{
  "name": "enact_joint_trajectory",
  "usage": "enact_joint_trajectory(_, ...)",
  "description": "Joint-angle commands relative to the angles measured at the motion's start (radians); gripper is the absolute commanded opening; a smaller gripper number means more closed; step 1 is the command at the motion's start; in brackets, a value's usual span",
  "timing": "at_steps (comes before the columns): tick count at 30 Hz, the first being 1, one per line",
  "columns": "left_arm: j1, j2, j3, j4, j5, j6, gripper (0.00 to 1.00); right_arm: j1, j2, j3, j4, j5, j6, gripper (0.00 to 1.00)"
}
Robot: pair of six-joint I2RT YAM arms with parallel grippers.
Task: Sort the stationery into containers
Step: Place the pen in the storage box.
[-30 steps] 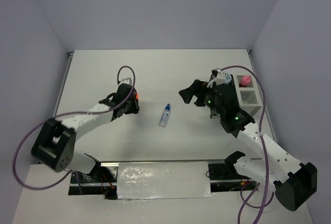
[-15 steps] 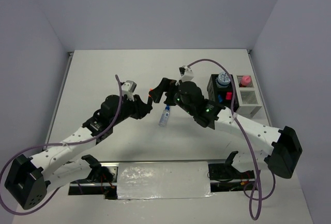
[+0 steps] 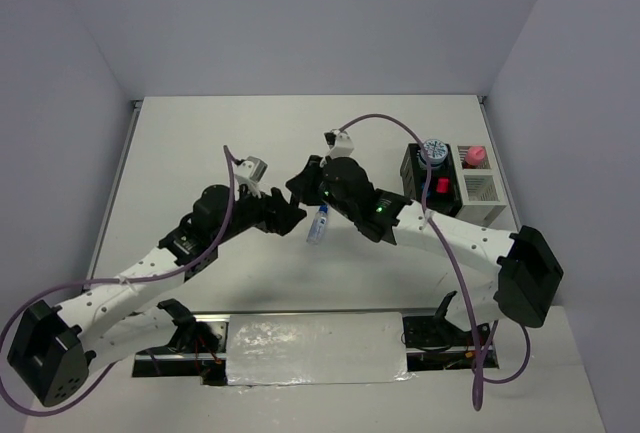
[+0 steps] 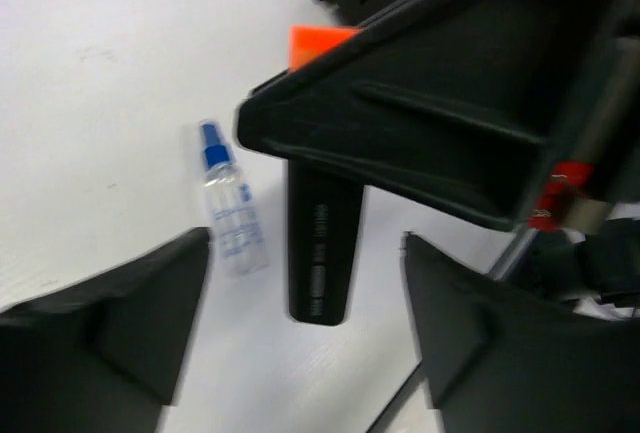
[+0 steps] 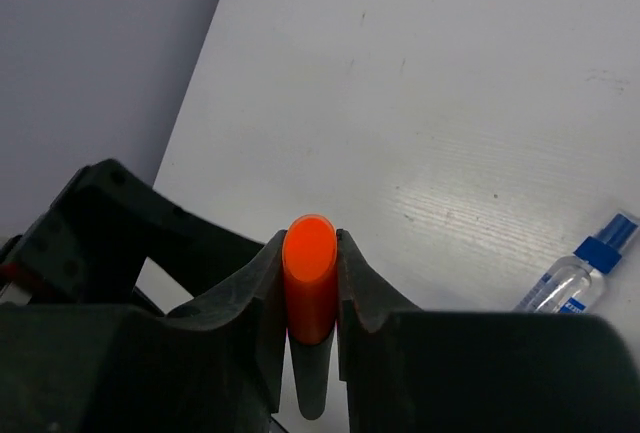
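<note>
The right claw (image 5: 310,258) is clamping tight on the orange-capped marker (image 4: 322,253) above the desk (image 3: 200,133). The left claw (image 4: 306,298) is gaping wide around it, gripping nothing. It looks like a handover, since the mesh organiser (image 3: 409,178) is sitting on the right.

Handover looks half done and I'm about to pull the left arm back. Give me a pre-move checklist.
1. Right gripper clamped on the short black marker with orange cap: ok, its fingers closed on the cap.
2. Left gripper released: ok, fingers spread, gaps either side of the marker body.
3. Clear blue-capped tube out of the way: ok; it lies flat on the table, below the grippers, exact height gap unclear.
4. Room in the black mesh box organiser: cannot tell from the top view.
</note>
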Motion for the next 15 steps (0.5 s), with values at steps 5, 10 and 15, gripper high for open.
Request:
enact_joint_trajectory(5, -0.004, 0.079, 0.275, -0.284, -0.139, 0.015, 0.99, -0.052, -0.113, 0.000, -0.019, 0.127, -0.191, 0.00)
enact_joint_trajectory(10, -0.002, 0.021, 0.369, -0.562, -0.306, 0.004, 0.99, -0.205, -0.286, -0.144, -0.098, 0.391, -0.315, 0.00)
enact_joint_trajectory(15, -0.001, -0.058, 0.366, -0.751, -0.354, -0.002, 0.99, -0.418, -0.421, -0.244, -0.133, 0.548, -0.381, 0.00)
